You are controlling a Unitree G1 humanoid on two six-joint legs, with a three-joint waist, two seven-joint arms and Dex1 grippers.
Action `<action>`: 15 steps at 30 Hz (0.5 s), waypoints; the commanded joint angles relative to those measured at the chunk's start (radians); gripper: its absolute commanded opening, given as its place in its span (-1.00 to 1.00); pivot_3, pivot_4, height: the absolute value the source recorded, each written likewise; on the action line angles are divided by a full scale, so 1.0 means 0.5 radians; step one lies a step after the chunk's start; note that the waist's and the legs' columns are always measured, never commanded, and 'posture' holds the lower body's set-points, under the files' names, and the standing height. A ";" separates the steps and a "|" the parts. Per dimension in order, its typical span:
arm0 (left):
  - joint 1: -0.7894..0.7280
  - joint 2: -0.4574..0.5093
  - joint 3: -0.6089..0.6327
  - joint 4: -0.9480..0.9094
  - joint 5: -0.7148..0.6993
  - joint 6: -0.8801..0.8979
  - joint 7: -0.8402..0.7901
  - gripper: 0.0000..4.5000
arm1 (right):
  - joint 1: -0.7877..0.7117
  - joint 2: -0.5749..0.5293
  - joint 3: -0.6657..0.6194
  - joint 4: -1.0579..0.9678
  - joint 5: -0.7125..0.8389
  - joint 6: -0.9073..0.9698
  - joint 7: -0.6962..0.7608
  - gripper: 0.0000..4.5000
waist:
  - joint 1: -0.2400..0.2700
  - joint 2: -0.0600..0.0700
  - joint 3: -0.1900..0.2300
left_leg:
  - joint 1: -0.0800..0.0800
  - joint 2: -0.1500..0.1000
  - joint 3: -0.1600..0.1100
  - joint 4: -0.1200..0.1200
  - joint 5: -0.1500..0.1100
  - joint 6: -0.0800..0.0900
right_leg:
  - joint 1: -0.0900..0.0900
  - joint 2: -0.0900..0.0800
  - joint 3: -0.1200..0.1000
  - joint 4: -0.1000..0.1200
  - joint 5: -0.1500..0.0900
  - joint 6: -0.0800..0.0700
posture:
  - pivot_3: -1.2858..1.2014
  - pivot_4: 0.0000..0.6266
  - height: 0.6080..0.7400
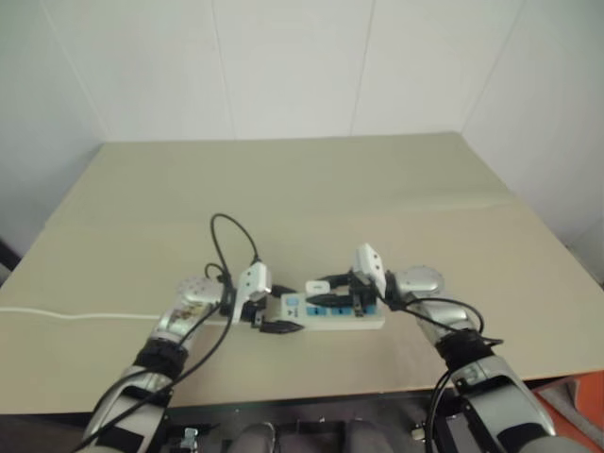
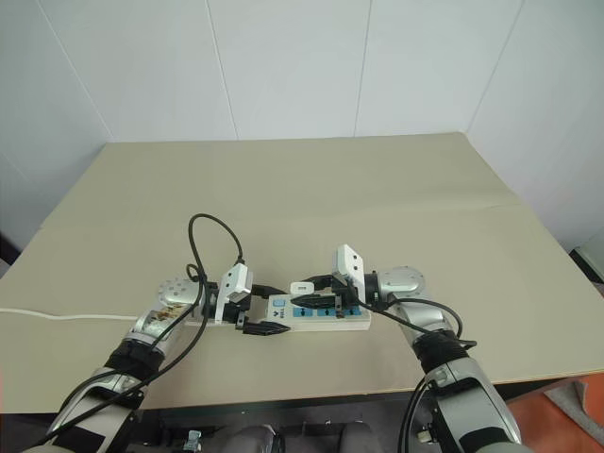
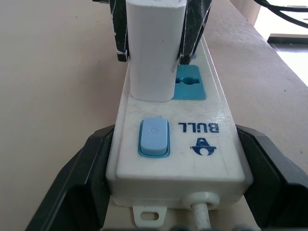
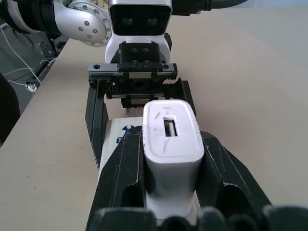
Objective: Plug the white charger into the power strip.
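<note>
My right gripper (image 4: 171,159) clamped the white charger (image 4: 172,139) upright on the power strip (image 3: 175,154), lower centre of frame | my left gripper (image 3: 175,192) straddled its switch end, jaws wide

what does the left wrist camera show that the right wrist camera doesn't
Left wrist: the power strip's blue switch, its BULL mark, a blue socket beside the charger, and the cord leaving its end.
Right wrist: the slot in the white charger's top, and the left gripper straddling the strip.
Both: the right gripper clamping the charger upright on the strip.
</note>
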 commanded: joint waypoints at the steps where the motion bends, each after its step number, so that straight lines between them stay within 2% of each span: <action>1: 0.027 0.076 -0.008 0.038 0.054 0.024 -0.037 0.46 | 0.096 -0.115 0.010 0.177 -0.189 0.148 -0.063 -0.06 | 0.003 -0.001 0.000 | 0.000 0.001 0.000 0.000 0.000 0.000 | 0.000 0.001 0.000 0.000 0.000 0.000 | 0.03 -0.52 1.00; 7: 0.025 0.070 -0.009 0.046 0.055 0.018 -0.035 0.46 | 0.116 -0.111 -0.005 0.077 -0.184 0.195 -0.043 0.92 | 0.001 -0.003 -0.002 | 0.000 0.003 0.000 0.000 -0.002 -0.001 | 0.000 0.003 0.000 -0.001 0.002 -0.004 | 0.03 -0.52 1.00; 8: 0.025 0.068 -0.009 0.046 0.055 0.018 -0.034 0.46 | 0.117 -0.109 -0.009 0.067 -0.185 0.202 -0.041 0.98 | 0.002 -0.003 -0.002 | 0.000 0.004 0.000 0.000 -0.002 -0.001 | 0.000 0.004 0.000 -0.001 0.000 -0.002 | 0.03 -0.52 1.00; 13: 0.030 0.073 0.026 0.000 0.019 0.045 -0.021 0.46 | 0.112 -0.125 -0.057 -0.020 -0.169 0.221 -0.034 0.98 | 0.003 -0.003 -0.002 | 0.000 0.004 0.000 0.000 -0.002 -0.001 | 0.000 0.004 0.000 -0.002 0.000 -0.001 | 0.03 -0.52 1.00; 15: 0.025 0.092 0.077 -0.072 -0.070 0.144 -0.055 0.78 | 0.114 -0.138 -0.081 -0.065 -0.164 0.228 -0.031 1.00 | 0.001 -0.002 -0.002 | -0.002 0.004 0.000 0.000 -0.002 -0.001 | -0.002 0.004 0.000 -0.002 0.000 -0.001 | 0.03 -0.52 1.00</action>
